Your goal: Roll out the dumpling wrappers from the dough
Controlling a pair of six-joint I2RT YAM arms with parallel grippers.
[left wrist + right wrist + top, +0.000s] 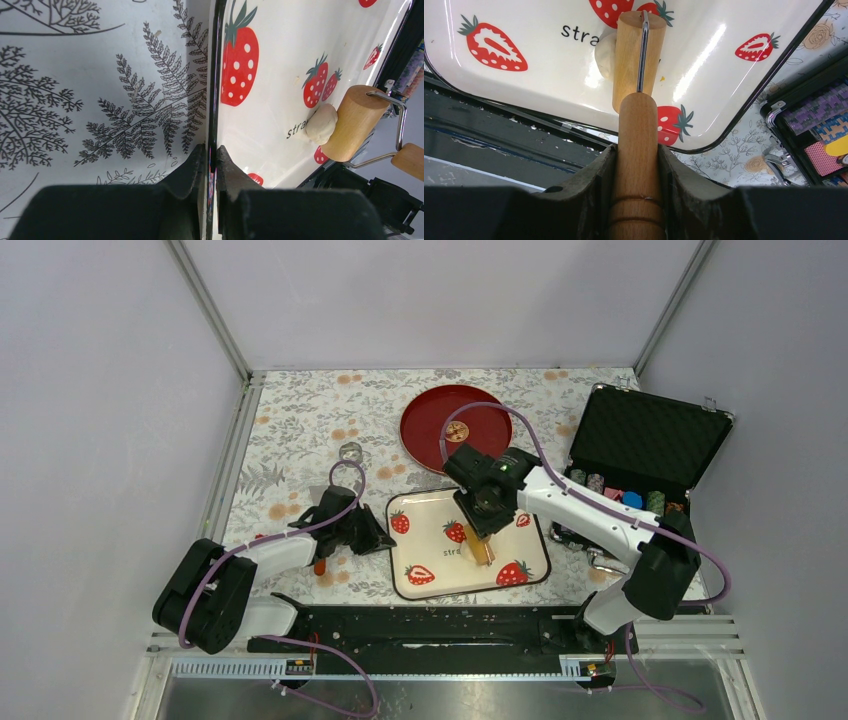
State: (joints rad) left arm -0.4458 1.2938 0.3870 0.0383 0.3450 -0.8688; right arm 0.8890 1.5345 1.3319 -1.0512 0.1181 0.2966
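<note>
Pale grey walls point(100, 390) framed in aluminium close in a table spread with a floral cloth point(300, 420). On the left, the left gripper point(212, 155) is pinched shut on the left rim of a white tray point(280, 60) printed with red strawberries; one finger sits outside the black edge and the other inside it. The tray lies flat on the cloth in front of both arms.

Toward the tray's middle, the dough point(321, 123) sits as a small off-white lump on the printed lettering, well apart from the left gripper, across the open tray floor. It touches the left side of the barrel of a wooden roller point(636, 55), lying beside the barrel rather than under it.

Over the tray's middle, the right gripper point(637, 150) is clamped on the roller's wooden handle, a finger pressed to each side. The dough lies just beyond its fingertips, past the wire yoke.

Behind the tray rests a red plate point(425, 425), and at the far right stands an open black case point(645, 440) holding coloured chips.
</note>
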